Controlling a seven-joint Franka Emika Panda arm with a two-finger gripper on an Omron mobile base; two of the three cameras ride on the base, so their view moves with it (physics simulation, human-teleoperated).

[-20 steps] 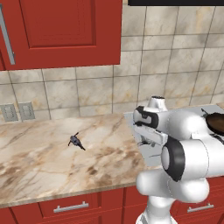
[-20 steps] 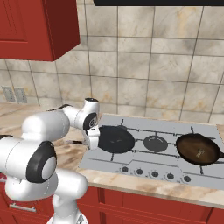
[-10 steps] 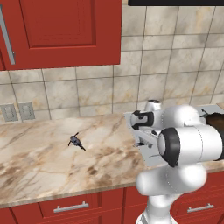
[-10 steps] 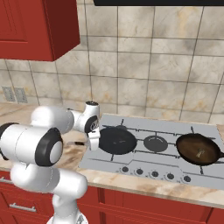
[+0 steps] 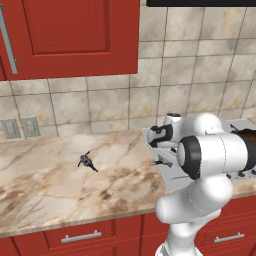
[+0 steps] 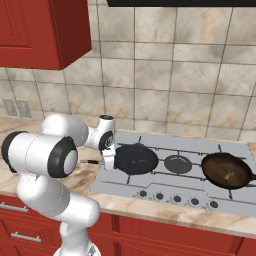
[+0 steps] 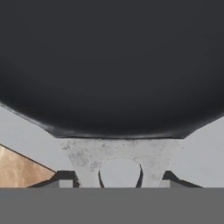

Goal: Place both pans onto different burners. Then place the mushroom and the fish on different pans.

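Observation:
The wide black pan [image 6: 135, 159] sits on the left burner of the silver cooktop [image 6: 150, 186]. Its thin grey handle [image 6: 90, 161] points left over the counter. My gripper [image 6: 107, 161] is at the pan's left rim. In the hand view the black pan [image 7: 109, 65] spreads across the top, and my gripper [image 7: 120, 181] is shut on the grey handle plate [image 7: 87, 153], one finger at each side. The deeper brown pan [image 6: 227, 170] rests on the right burner. The middle burner [image 6: 177, 163] is bare. The fish [image 5: 86, 161] lies on the marble counter, left of the arm. The mushroom is hidden.
Small knobs [image 6: 176, 199] line the cooktop's front edge. The marble counter [image 5: 45, 195] stretches left of the stove. Red wall cabinets [image 5: 70, 35] hang above it, and outlets [image 5: 20, 127] sit in the tiled wall. My own arm blocks most of the stove in the left base view.
The arm's elbow has swung while the hand stays at the black pan's handle. The pan has shifted slightly right; the brown pan and the fish rest in the same places.

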